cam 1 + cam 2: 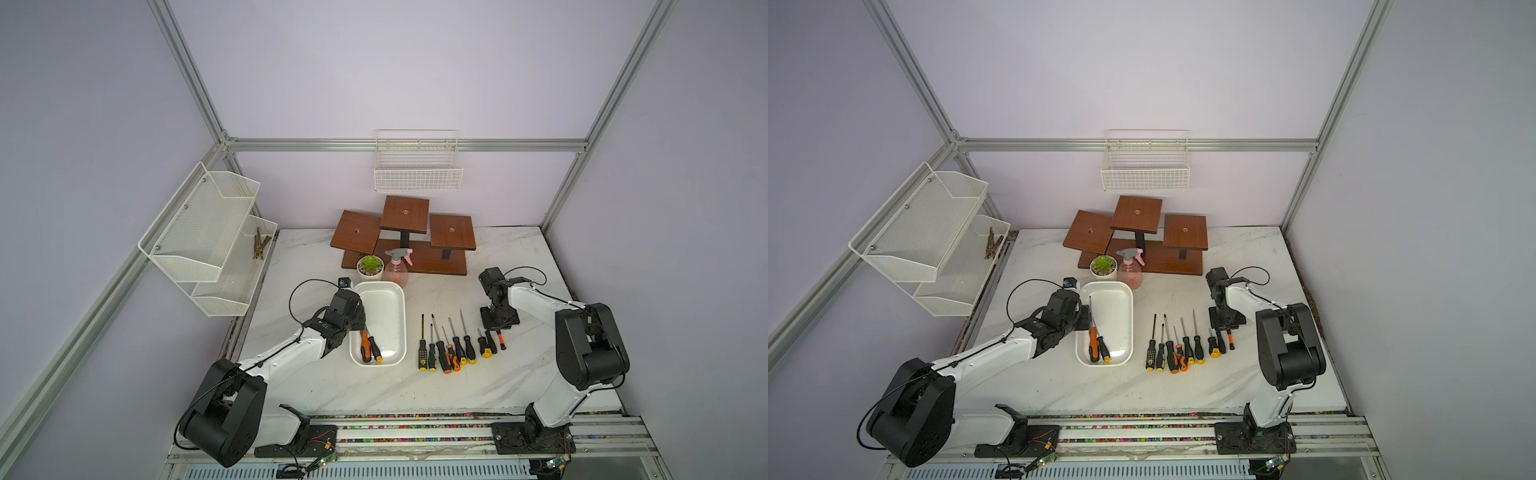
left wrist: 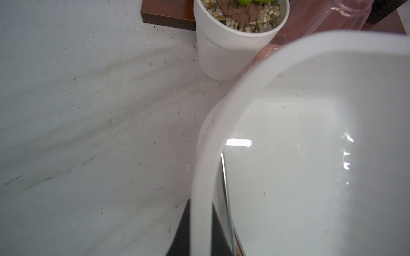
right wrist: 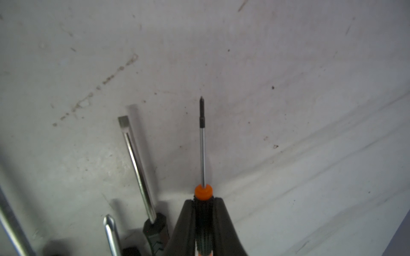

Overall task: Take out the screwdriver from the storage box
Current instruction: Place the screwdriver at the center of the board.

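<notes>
1. Left gripper point(image 2: 200, 210) pinches the left wall of the storage box point(image 1: 388, 311), a finger either side of the rim
2. In the box's near left corner lie an orange-handled screwdriver point(image 1: 365, 345) and a black-handled screwdriver point(image 1: 375, 349)
3. Right gripper point(image 3: 203, 206) clamps a small screwdriver point(image 3: 202, 155), seemingly resting on the worktop point(image 1: 457, 386), right end of the screwdriver row point(image 1: 458, 347)

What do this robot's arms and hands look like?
The left arm and right arm have smooth white shells between bulky black rounded joints, with thin black cables looping near the wrists. The right hand shows two black, wedge-shaped fingers.
</notes>
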### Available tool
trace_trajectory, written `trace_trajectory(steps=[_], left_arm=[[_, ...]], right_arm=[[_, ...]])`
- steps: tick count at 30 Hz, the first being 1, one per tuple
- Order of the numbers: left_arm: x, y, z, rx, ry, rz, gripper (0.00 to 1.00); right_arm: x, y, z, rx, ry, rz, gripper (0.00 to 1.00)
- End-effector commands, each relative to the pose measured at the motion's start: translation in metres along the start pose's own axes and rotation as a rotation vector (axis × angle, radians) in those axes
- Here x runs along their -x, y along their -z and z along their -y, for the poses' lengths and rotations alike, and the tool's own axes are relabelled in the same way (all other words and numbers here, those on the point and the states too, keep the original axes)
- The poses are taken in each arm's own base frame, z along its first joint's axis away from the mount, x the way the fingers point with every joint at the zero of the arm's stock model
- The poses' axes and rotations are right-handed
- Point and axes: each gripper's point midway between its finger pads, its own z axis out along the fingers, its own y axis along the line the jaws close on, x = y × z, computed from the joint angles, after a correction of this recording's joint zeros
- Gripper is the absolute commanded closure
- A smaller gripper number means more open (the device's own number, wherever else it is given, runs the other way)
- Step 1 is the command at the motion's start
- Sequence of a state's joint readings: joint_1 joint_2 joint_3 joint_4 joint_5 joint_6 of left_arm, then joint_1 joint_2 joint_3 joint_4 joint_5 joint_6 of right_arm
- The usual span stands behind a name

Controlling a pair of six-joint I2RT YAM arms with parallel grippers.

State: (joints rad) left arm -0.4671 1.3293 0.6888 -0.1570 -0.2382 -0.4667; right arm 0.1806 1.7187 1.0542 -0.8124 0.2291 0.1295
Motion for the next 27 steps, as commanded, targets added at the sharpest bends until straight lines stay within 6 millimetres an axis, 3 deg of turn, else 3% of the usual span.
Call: trace_trajectory(steps=[1,6,14,27], left_arm=[[0.0195,0.0042,0.0104,-0.042,0.006,0.067,1.0],[0.0203,0.005,0.0091,-0.036,0.004,0.069,1.0],[0.02,0.0049,0.0088,-0.035,0.004,0.069,1.0],[0.0225,0.0055,0.0087,-0.033,0.004,0.068,1.0]], right_arm=[[0.0033,-0.0032,-0.0006,0.012,0.003,-0.002,1.0],[0.0021,-0.0079,-0.0022,0.021,0.006,-0.018,1.0],[0.0021,-0.0115,-0.0047,0.032,0.01,-0.032,0.83],[0.0058,-0.0084,-0.0041,0.041,0.0,-0.021,0.74]])
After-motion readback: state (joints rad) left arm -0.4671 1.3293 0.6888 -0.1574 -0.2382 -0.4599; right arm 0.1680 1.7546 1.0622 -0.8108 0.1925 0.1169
